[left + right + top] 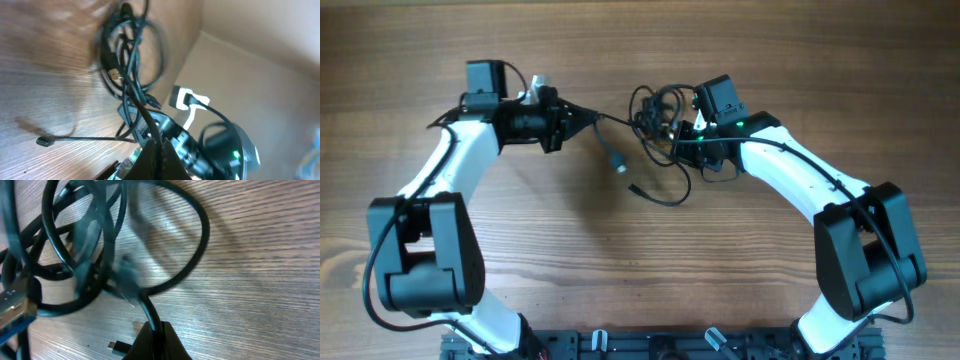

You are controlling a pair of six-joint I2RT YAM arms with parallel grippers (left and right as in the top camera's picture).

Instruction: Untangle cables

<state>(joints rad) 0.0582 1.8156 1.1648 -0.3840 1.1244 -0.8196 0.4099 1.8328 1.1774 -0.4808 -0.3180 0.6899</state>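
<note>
Table [640,270]: brown wood, grain visible.
Backdrop [260,75]: plain beige, 2 o'clock, L wrist view.
Light: soft, even.

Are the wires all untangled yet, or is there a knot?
Not yet. Done: two plug ends lie loose outside the bunch. In hand: the left gripper and right gripper each pinch a strand of the cables. Left: the knot between them is bunched in loops, so most untangling remains.

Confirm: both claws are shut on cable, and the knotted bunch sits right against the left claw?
Not quite. The overhead view shows the knotted bunch against the right claw. The left claw pinches a strand that runs from it across to the bunch. Both claws are shut on cable.
</note>
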